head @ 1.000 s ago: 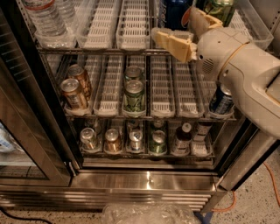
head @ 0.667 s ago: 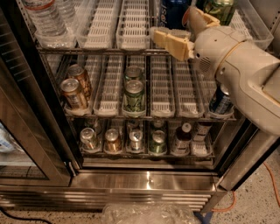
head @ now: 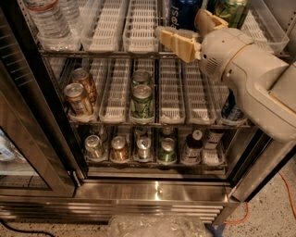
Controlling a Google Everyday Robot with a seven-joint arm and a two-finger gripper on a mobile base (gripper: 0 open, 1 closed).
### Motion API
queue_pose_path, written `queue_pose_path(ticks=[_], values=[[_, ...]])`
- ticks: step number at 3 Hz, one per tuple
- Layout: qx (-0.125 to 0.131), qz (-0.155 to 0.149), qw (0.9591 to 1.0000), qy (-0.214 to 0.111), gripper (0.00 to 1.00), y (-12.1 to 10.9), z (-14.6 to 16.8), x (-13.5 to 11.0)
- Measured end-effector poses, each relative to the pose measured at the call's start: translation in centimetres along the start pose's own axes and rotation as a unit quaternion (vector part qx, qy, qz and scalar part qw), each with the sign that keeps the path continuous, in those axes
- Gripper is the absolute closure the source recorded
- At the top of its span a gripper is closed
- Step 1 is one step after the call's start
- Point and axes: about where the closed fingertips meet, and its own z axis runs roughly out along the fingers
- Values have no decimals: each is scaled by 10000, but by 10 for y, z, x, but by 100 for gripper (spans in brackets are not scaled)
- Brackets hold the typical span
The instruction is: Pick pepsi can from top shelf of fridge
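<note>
Little has changed since a second ago: the gripper (head: 181, 27) has edged slightly closer to the pepsi can (head: 182, 10), which stands upright on the fridge's (head: 157, 192) top shelf (head: 107, 28). Its fingers are spread, apparently to bracket the can.

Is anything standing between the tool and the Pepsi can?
Nothing visible does. The beige two-finger tool is open at the top wire shelf, directly before the tall dark blue Pepsi can.

White letters "psi" are running up the dark blue pepsi can (head: 184, 13). The gripper (head: 181, 27) is standing at this can, fingers spread apart. Other labels are not readable.
</note>
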Motion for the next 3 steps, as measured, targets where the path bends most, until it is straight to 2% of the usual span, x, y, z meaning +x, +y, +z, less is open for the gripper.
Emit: queue_pose_path(ticks=[1,2,3], values=[[0,4,10000,1,29,0,1,-3],[104,128,9998,64,31,0,5,-1],[104,128,9998,64,26,-1,6,-4]])
